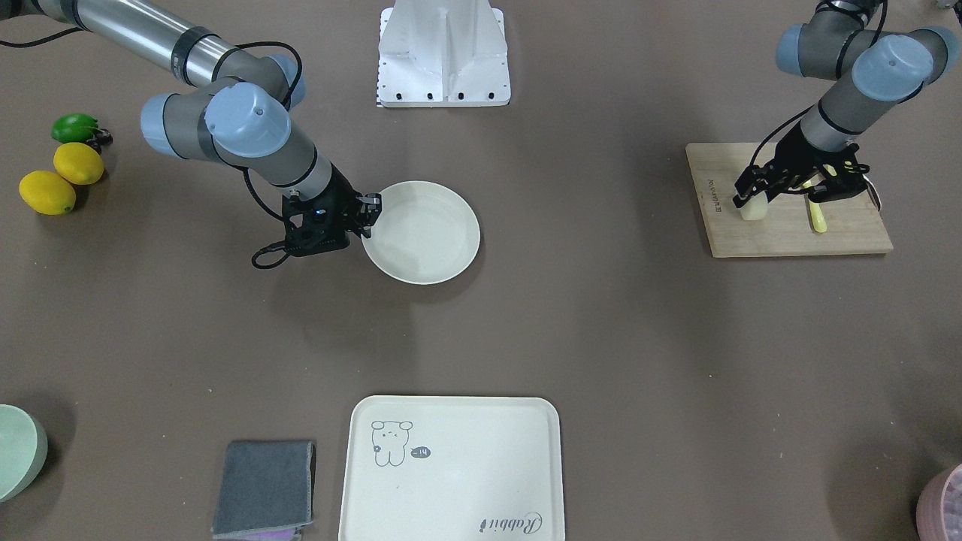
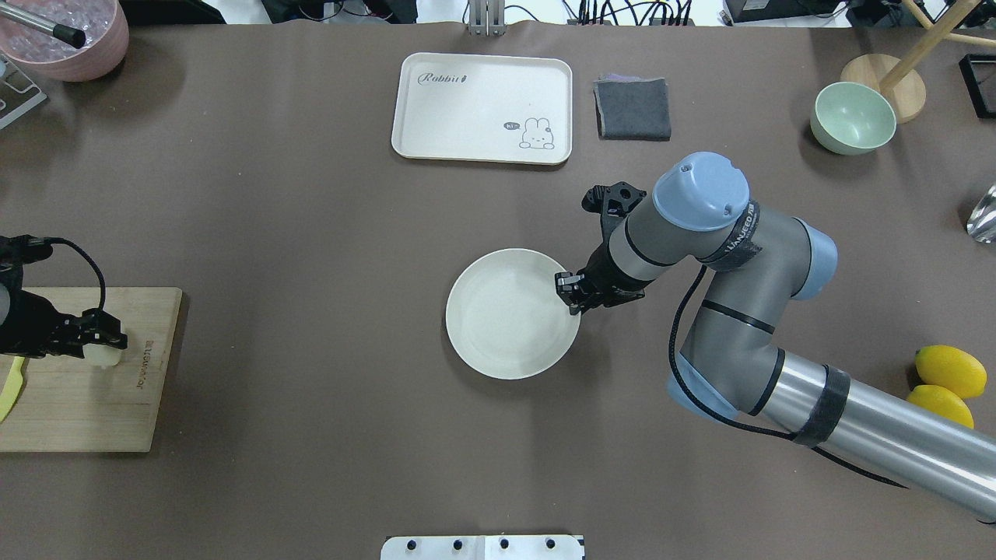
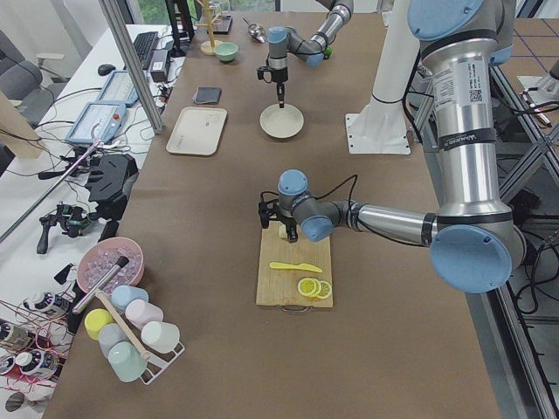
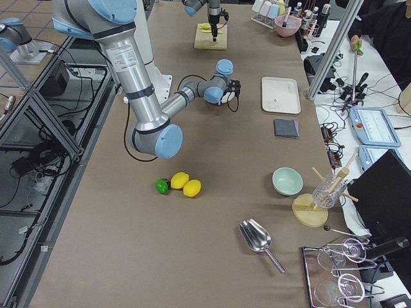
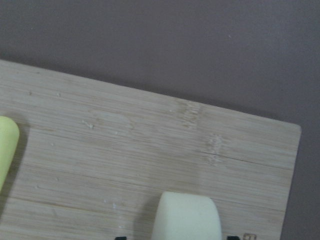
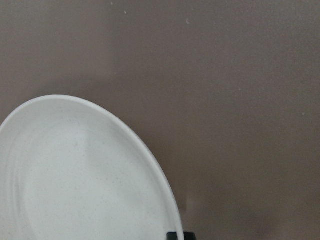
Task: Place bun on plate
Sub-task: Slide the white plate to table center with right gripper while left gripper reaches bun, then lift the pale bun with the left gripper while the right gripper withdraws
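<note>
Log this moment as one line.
left pincer: around bun on cutting board | right pincer: on plate rim | plate: empty

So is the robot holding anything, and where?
Yes. The left tool is closing around the bun on the board. The right tool grips the plate by its rim.

Bun [image 5: 186, 216] cut off by the wrist view's lower edge, fingers [image 5: 120, 238] barely peeking there as dark corners; plate [image 6: 75, 180] cropped at left and bottom; pale green bowl [image 1: 16, 460] and pink bowl [image 1: 943, 511] sliced by the front view's edges; cutting-board print [image 1: 710, 194] too small to read.
</note>
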